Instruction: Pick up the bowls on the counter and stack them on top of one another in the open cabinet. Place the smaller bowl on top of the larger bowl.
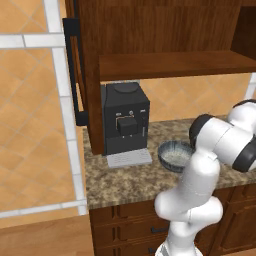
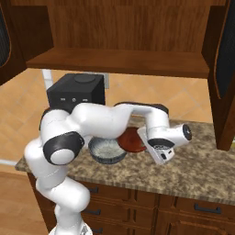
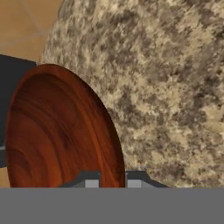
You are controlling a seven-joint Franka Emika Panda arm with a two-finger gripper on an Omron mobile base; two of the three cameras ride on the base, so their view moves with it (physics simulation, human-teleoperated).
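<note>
The smaller reddish-brown bowl [image 2: 130, 140] sits just right of the larger grey ribbed bowl [image 2: 107, 150] on the speckled counter [image 2: 197, 170]. My gripper [image 2: 141, 139] reaches it from the right. In the hand view my gripper [image 3: 113, 183] straddles the rim of the smaller bowl [image 3: 57, 131], shut on it. I cannot tell whether that bowl still touches the counter [image 3: 175, 87]. The grey bowl [image 1: 175, 154] also shows beside my arm. Above, the open cabinet's shelf [image 2: 119, 62] is bare, and the same shelf [image 1: 175, 64] shows from the left.
A black coffee machine [image 1: 125, 120] stands at the counter's left end under the cabinet, close to the left of the bowls; the machine [image 2: 75, 92] shows again. The cabinet door [image 1: 80, 75] swings out at left, another door [image 2: 224, 69] at right. Drawers [image 2: 202, 209] lie below.
</note>
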